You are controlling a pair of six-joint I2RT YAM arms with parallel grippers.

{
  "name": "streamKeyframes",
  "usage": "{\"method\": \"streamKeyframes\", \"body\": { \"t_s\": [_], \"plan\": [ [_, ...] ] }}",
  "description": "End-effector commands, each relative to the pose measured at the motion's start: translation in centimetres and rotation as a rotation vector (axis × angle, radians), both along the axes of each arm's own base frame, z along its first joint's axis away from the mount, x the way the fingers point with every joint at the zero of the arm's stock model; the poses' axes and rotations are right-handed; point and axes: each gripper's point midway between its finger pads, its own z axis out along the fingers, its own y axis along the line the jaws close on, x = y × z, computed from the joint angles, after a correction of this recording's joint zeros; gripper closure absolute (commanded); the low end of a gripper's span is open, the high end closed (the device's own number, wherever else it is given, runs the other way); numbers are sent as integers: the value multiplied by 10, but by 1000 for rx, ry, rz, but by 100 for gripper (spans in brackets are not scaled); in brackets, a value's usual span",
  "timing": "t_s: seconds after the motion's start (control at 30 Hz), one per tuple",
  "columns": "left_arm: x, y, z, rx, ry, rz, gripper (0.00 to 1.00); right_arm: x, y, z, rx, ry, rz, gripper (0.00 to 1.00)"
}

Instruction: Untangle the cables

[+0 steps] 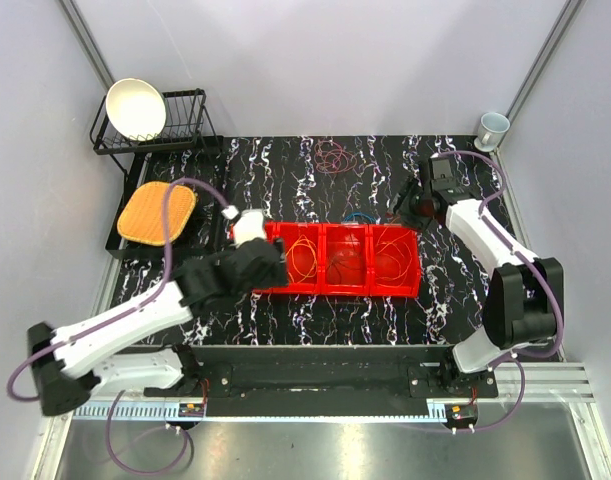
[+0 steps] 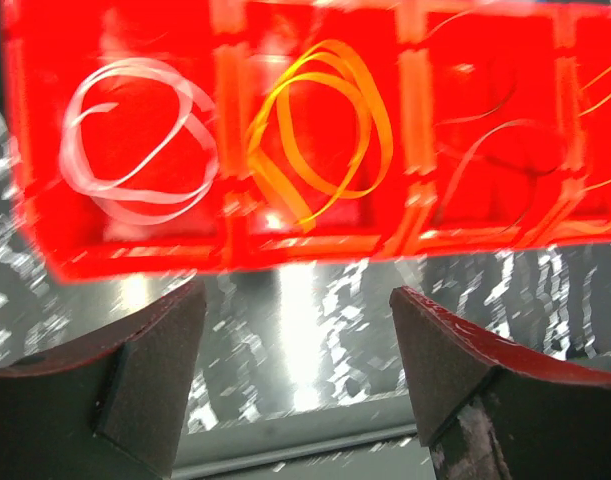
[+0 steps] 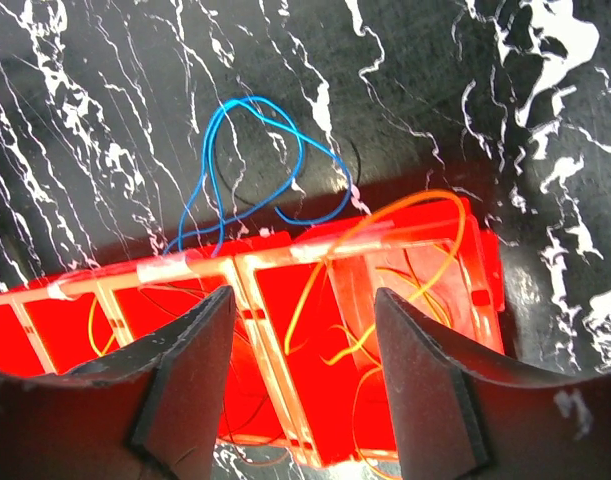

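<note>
Table (image 1: pixel 285 310): black marble-pattern top. Ctr: red divided tray (image 1: pixel 345 292). Blue cable (image 1: pixel 361 216) just beyond tray's far wall; red cable coil (image 1: pixel 333 157) far ctr. Far L: wire dish rack (image 1: pixel 185 125); orange pad (image 1: pixel 157 213) nearer. Far R corner: mug (image 1: pixel 492 128)

The place looks like a robotics lab test cell. Plain pale wall panels (image 1: pixel 305 60) close in a black marbled tabletop (image 1: pixel 285 160). The left arm (image 1: pixel 125 325) and right arm (image 1: pixel 490 235) are bolted by a metal rail (image 1: pixel 315 408) at its near edge. A dish rack (image 1: pixel 190 115) with a bowl (image 1: pixel 136 108) and a mug (image 1: pixel 492 128) stand at the far corners.
</note>
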Motion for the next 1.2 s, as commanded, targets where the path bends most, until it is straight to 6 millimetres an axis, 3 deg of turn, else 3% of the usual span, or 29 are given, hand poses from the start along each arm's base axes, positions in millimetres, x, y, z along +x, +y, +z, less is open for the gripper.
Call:
{"method": "streamKeyframes", "body": {
  "t_s": [0.0, 0.17, 0.3, 0.4, 0.5, 0.53, 0.63, 0.77, 0.97, 1.17],
  "plan": [
    [-17, 49, 2, 14, -22, 89, 21, 24, 10, 19, 56, -72, 7, 39],
    [-31, 90, 16, -8, -77, 156, 21, 25, 17, 10, 95, -58, 14, 61],
    [-38, 119, 18, 26, -111, 199, 18, 23, 17, 4, 90, -42, 17, 67],
    [-41, 136, 24, 37, -142, 235, 16, 21, 17, 7, 95, -48, 18, 78],
    [-43, 147, 26, 47, -163, 250, 14, 21, 18, 11, 99, -55, 24, 88],
    [-43, 149, 26, 51, -168, 250, 13, 19, 17, 11, 99, -51, 22, 95],
    [-45, 154, 25, 42, -174, 268, 12, 15, 17, 13, 99, -53, 25, 100],
    [-46, 158, 23, 26, -190, 280, 12, 8, 16, 18, 103, -56, 22, 98],
    [-46, 159, 25, 16, -202, 275, 12, 0, 7, 29, 75, -78, -9, 50],
    [-45, 154, 28, 26, -198, 251, 12, -2, 7, 22, 76, -60, -13, 47]
  ]
}}
